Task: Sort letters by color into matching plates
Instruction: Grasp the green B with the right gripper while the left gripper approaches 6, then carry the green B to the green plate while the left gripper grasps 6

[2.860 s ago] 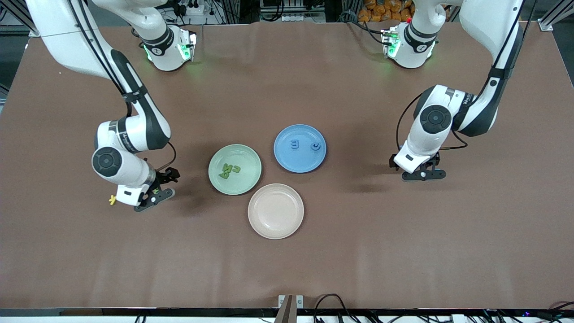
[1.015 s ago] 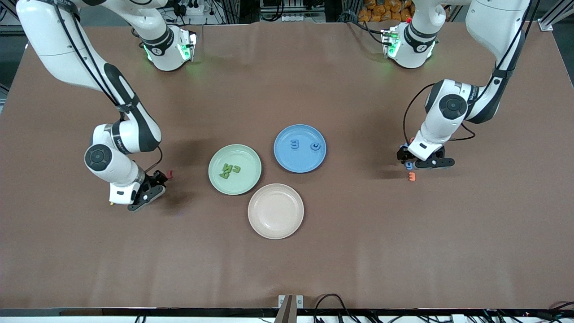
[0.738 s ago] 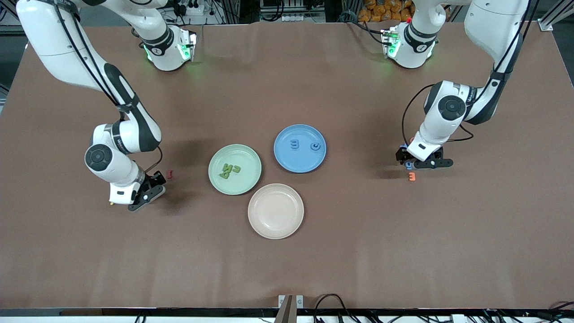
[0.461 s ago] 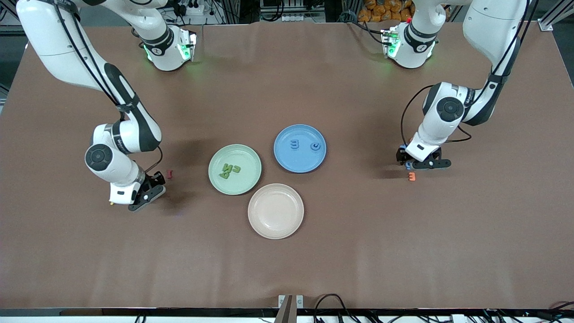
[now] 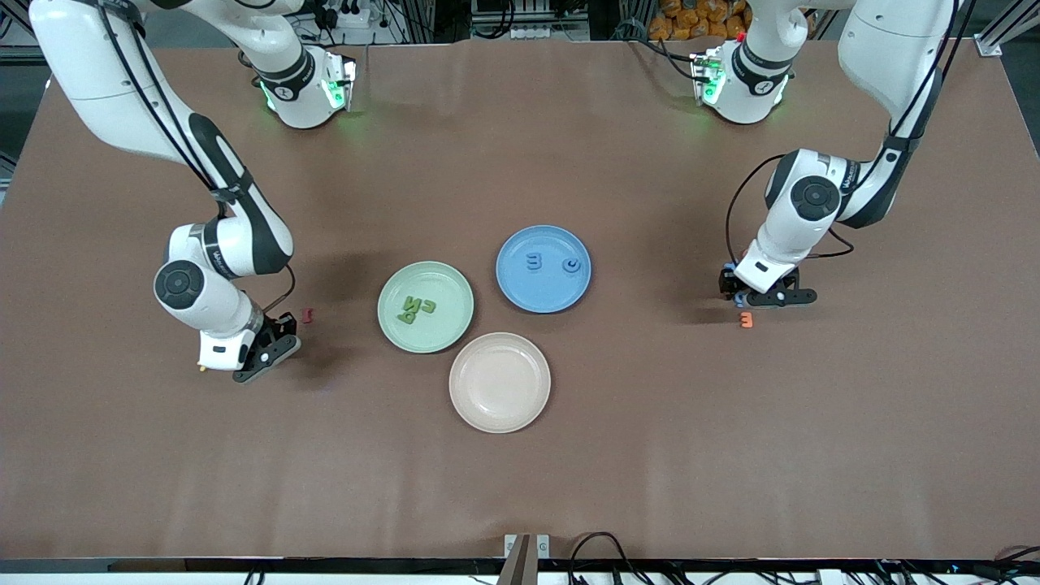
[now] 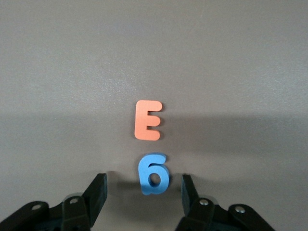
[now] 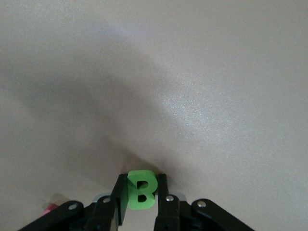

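My right gripper (image 7: 141, 179) is down at the table near the right arm's end (image 5: 268, 351), shut on a green letter B (image 7: 141, 193) that lies flat between its fingers. My left gripper (image 6: 144, 179) is low at the left arm's end (image 5: 751, 297), open, with a blue letter shaped like a 6 (image 6: 153, 173) lying between its fingers, a gap on each side. The mint green plate (image 5: 445, 327) holds three green letters (image 5: 416, 309). Beside it, the blue plate (image 5: 544, 294) holds two blue letters (image 5: 533, 262).
An orange E (image 6: 147, 120) lies just past the blue piece, nearer the front camera (image 5: 746, 321). A small red piece (image 5: 307, 314) and a yellow piece (image 5: 201, 368) lie by the right gripper. A beige-pink plate (image 5: 500, 382) sits nearest the front camera.
The right gripper's fingers have closed on the green B. The left gripper's fingers have drawn inward around the blue piece. Both arms have moved down and sideways.
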`<state>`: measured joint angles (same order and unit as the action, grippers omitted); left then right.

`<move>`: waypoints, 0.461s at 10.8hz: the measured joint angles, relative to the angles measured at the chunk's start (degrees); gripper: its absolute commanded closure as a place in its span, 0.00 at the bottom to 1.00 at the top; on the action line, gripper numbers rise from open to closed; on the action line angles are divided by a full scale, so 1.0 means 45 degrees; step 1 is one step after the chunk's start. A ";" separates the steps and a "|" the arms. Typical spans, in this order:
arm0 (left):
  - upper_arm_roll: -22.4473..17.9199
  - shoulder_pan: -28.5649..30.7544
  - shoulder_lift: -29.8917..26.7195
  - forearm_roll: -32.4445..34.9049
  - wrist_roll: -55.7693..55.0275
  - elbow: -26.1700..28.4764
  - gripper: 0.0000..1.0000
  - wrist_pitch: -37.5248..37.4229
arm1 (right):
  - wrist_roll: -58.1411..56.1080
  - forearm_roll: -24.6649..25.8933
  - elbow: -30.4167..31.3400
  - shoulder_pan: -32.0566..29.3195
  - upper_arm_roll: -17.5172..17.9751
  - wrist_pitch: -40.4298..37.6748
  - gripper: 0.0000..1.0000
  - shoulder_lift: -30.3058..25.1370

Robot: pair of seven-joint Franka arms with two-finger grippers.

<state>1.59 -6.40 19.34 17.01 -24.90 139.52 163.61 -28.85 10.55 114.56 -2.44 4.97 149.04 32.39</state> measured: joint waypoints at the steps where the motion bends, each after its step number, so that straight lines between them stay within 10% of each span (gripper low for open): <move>1: 0.0000 0.0000 0.0021 0.0000 0.0053 -0.0007 0.38 0.0023 | 0.0000 0.0000 -0.0004 -0.0001 -0.0002 0.0000 0.76 -0.0002; 5: 0.0004 -0.0004 0.0066 -0.0010 0.0154 -0.0027 0.51 0.0083 | 0.0003 0.0000 -0.0029 -0.0124 -0.0085 0.0000 0.79 -0.0001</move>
<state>1.61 -6.41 19.63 16.97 -24.20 139.40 163.98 -28.84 10.55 114.43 -3.00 4.59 149.04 32.39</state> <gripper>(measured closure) 0.405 0.718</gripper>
